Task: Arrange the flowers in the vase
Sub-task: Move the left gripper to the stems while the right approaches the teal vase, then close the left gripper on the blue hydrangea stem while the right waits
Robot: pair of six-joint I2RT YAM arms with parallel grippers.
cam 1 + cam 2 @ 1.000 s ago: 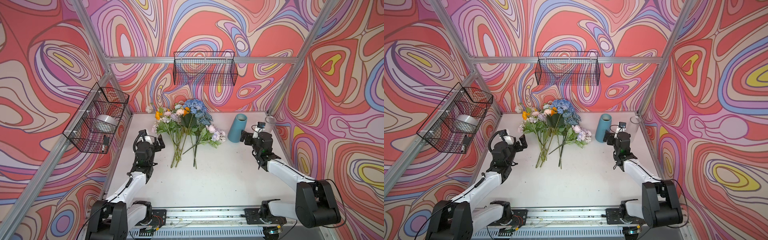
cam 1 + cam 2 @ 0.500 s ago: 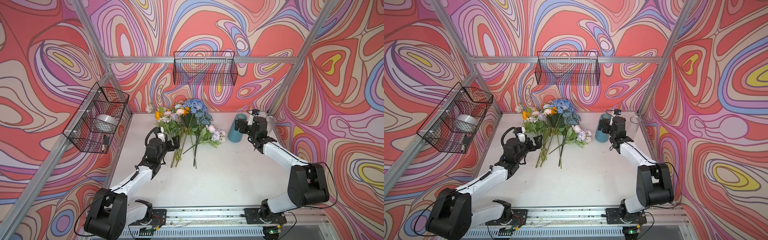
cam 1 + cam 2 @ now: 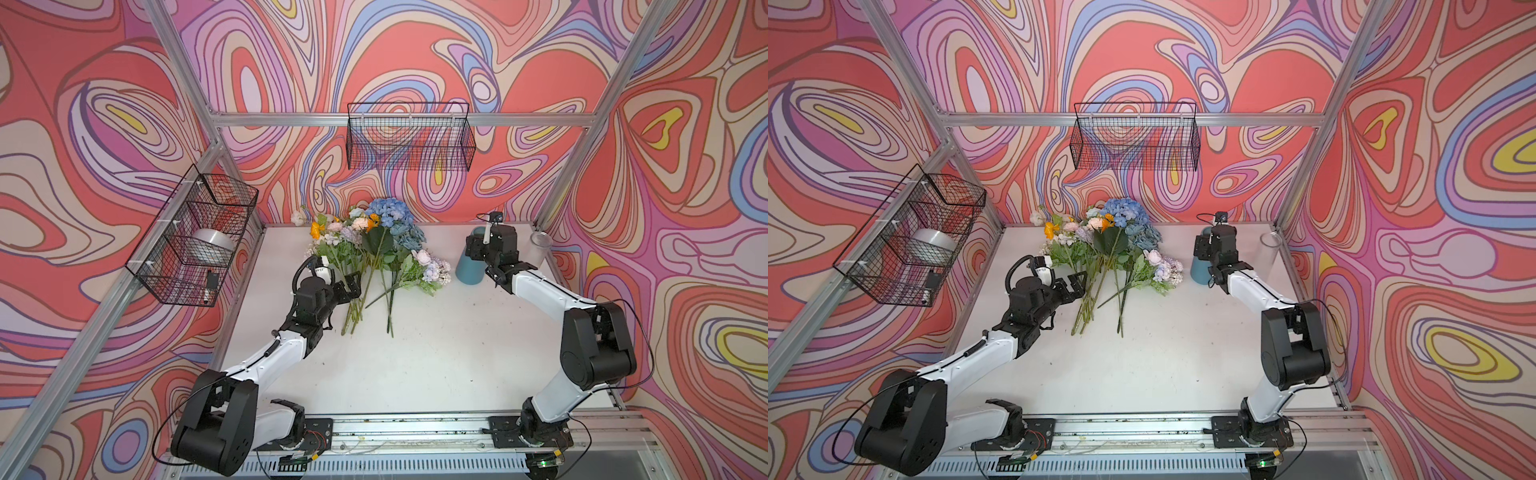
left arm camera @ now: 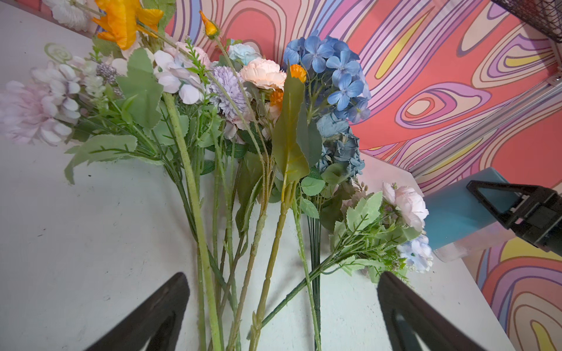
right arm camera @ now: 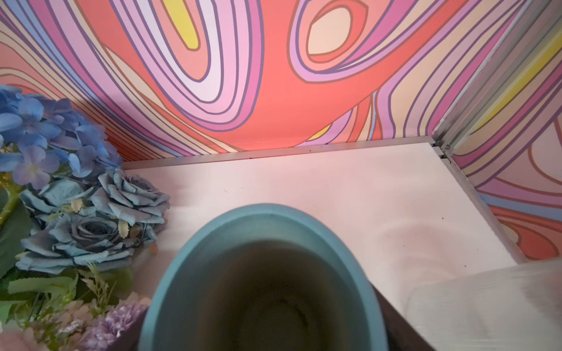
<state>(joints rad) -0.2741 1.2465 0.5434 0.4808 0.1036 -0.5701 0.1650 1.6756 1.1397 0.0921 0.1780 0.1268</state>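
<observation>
While a second passed, the left gripper (image 3: 352, 283) slid to the flowers (image 3: 374, 249) lying mid-frame, jaws wide apart. The right gripper (image 3: 476, 248) reached the blue vase (image 3: 468, 272) beside them, its jaws now holding it. The white table (image 3: 436, 353) sat inside swirly walls (image 3: 415, 50).

I see the flowers (image 3: 376, 249) lying flat in a bunch, with blue, orange and pink heads at 12 o'clock and green stems at 6. The blue vase (image 3: 468, 271) stands upright and empty at their 3 o'clock.
</observation>
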